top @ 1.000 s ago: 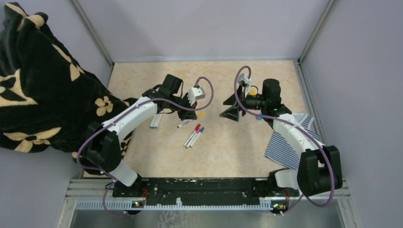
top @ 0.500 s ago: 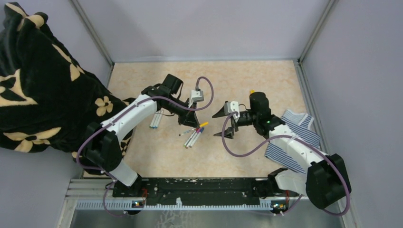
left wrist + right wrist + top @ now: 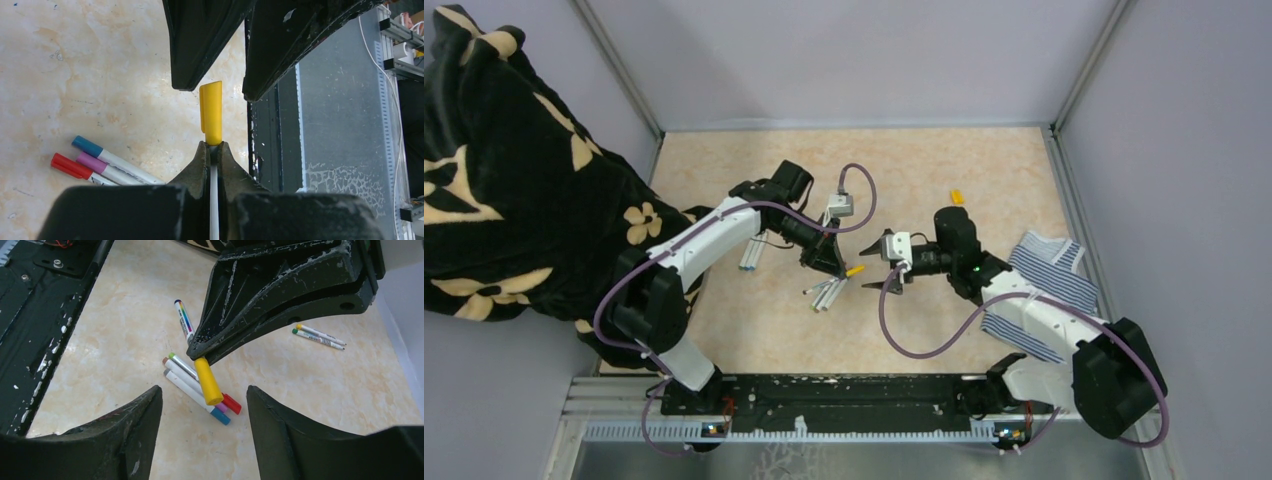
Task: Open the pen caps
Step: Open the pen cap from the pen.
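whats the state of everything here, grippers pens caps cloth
left gripper: shut on yellow pen
right gripper: open, jaws either side of yellow cap, not touching
yellow cap: on its pen
red, purple and blue pens: capped, lying together on table
orange cap: off, loose on table
striped cloth: crumpled on table

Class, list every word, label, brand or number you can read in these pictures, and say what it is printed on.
No text is legible in any view.
The lone pen is striped in colours and shows no lettering.
The two thin pens farther off show dark specks of print, too small to read.
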`<state>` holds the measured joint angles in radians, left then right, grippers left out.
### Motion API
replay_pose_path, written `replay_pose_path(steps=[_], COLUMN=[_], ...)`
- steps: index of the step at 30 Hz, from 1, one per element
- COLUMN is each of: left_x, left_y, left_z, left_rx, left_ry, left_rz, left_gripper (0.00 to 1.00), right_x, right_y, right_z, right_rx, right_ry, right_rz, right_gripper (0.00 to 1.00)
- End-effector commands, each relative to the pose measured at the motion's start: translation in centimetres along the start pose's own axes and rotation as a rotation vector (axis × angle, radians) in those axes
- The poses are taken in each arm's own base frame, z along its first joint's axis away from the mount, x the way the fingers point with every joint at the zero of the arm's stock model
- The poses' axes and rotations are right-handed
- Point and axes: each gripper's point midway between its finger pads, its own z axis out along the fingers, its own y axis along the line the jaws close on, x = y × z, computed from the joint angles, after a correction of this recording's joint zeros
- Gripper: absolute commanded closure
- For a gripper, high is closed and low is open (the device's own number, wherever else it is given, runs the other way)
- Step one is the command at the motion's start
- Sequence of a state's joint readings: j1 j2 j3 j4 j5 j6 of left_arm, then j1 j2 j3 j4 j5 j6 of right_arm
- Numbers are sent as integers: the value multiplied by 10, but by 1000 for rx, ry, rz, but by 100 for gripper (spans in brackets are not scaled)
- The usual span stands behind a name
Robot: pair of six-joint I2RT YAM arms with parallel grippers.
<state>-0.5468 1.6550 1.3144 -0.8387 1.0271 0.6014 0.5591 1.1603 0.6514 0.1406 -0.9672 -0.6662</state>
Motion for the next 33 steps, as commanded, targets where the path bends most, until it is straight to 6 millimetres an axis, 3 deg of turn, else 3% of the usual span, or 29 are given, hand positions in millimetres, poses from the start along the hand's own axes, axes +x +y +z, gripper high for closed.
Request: replay_pose_path(steps=[1, 10, 20, 33], left_x=[-6, -4, -1, 2], left_y=[-5, -9, -12, -14], left_z=[0, 4, 7, 11], left_rx=[51, 71, 82, 90], left_ry=[-27, -22, -10, 5], left_rz=[11, 7, 10, 8], left_gripper=[100, 100, 100, 100], right_x=[-21, -15, -8, -6], right_y=[-6, -7, 5, 11], right_z=[3, 8, 15, 19], right_rx=[20, 42, -23, -53], right_ry=[-54, -41, -27, -20], right_rz=[-102, -104, -94, -91], right_gripper=[39, 50, 56, 74])
